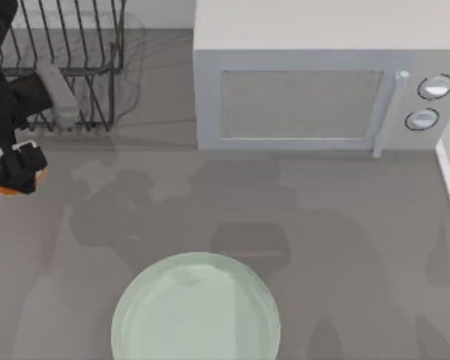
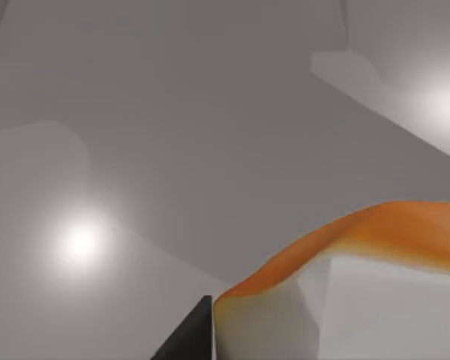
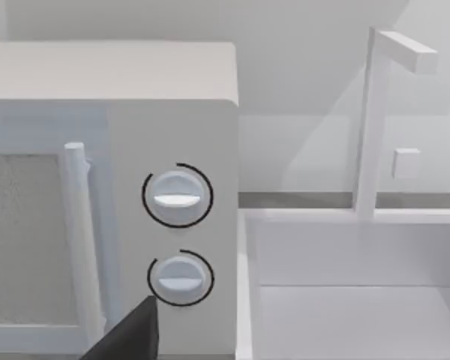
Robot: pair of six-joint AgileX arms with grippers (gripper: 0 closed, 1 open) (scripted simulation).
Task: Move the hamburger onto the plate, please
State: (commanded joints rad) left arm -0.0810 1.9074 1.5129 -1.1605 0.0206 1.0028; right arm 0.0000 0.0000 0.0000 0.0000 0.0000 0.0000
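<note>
Two arms on this rig, and you've got the left one working at the top view's far left edge, about 9 o'clock. Left gripper [image 1: 15, 169] sits right over the hamburger [image 1: 1, 184], with orange bun peeking out on both sides of the black fingers. Your left wrist view has the hamburger [image 2: 345, 292] up close, orange rim over a white face, touching a dark fingertip [image 2: 191, 337] at its edge. Fingers look pressed onto the hamburger, pinching it; whether it's lifted off the table [image 1: 360, 225] you can't tell.

Plate [image 1: 195, 311] lies at 6 o'clock, pale green, flat on the table, partly cut by the lower edge, well apart from the hamburger. Nothing is lying on it.

Microwave [image 1: 315, 82] stands at 12 to 1 o'clock, door closed, two knobs on its right side. Wire rack [image 1: 75, 67] is at 10 to 11 o'clock, just behind the left arm.

Right wrist view faces the microwave [image 3: 172, 187] knobs, with a white sink [image 3: 360, 300] and faucet [image 3: 375, 112] beside it. One dark fingertip of the right gripper [image 3: 131, 337] shows there; spread or closed, can't tell.
</note>
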